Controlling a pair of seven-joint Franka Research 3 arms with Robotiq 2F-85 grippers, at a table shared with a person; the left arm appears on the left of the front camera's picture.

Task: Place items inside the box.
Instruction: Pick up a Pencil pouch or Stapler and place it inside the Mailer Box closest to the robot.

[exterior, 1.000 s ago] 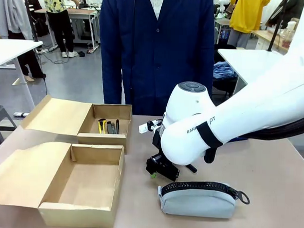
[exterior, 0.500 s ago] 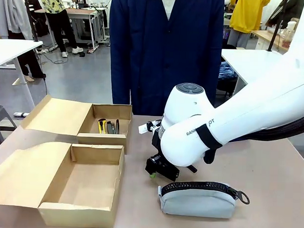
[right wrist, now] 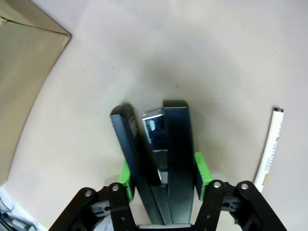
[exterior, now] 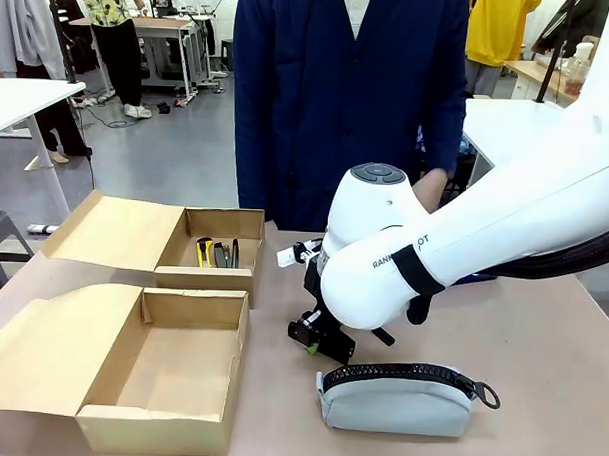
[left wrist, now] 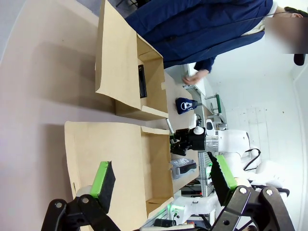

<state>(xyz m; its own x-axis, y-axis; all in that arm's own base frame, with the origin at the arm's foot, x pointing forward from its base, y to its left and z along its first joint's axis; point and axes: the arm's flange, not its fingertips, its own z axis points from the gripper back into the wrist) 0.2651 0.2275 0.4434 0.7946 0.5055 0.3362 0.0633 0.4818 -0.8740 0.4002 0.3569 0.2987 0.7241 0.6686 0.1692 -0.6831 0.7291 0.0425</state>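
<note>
STAPLER IN HAND: The right tool (right wrist: 163, 172) clamps one black stapler (right wrist: 168, 130) between its green pads, low over the bench (exterior: 551, 337). It is just beside one pale grey-blue pencil case (exterior: 393, 401), which lies with its black zip on top. One black-and-white marker (right wrist: 268, 149) lies on the bench near the stapler, not touching it. Two cardboard boxes stand open at the robot's left. The near box (exterior: 157, 433) has its lid flap folded out. The far box (exterior: 203, 277) holds one yellow utility knife (exterior: 203, 251) beside dark items too small to count. The left tool (left wrist: 162, 175) hangs high above the box end of the bench, its jaws spread wide. One navy pouch (left wrist: 185, 105) rests toward the bench's far side. One person in a dark blue coat (exterior: 349, 99) stands at the far edge, one hand (exterior: 433, 189) showing just behind the right arm.
</note>
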